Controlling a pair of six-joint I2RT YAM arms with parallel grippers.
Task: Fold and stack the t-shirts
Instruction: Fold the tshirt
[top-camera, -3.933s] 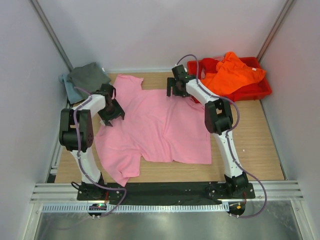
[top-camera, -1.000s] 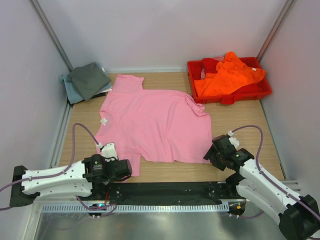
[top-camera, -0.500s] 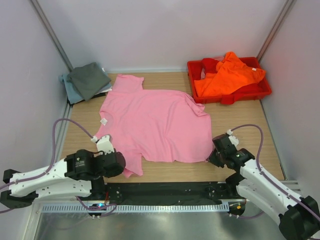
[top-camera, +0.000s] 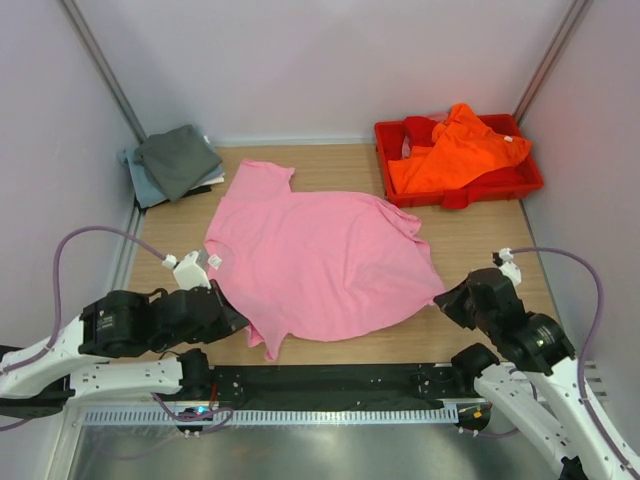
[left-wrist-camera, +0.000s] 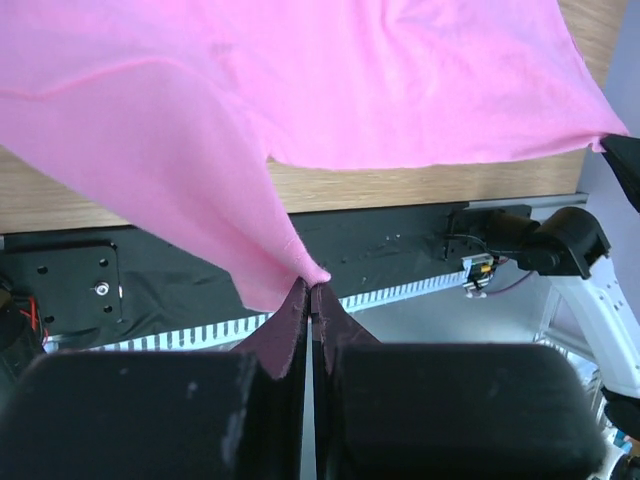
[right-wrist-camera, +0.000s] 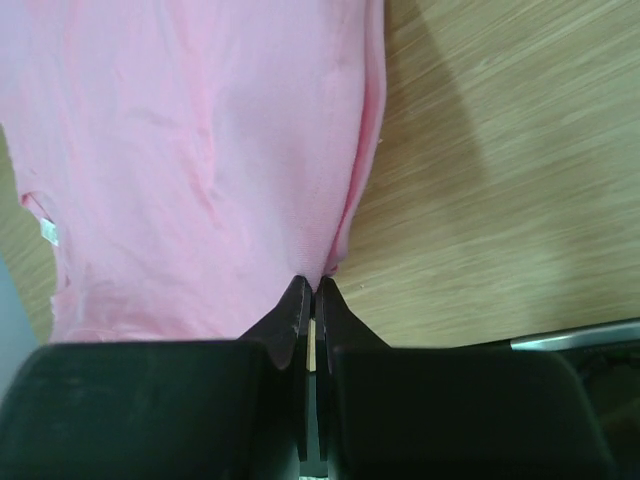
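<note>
Overhead, the pink t-shirt (top-camera: 320, 260) lay on the bench (top-camera: 480, 240), its near edge stretched between both arms, the first fold seemingly starting. At the left wrist, the left jaws were clamped on one corner. At the right wrist, the right jaws pinched the other, so both probably needed to carry it forward together.
</note>
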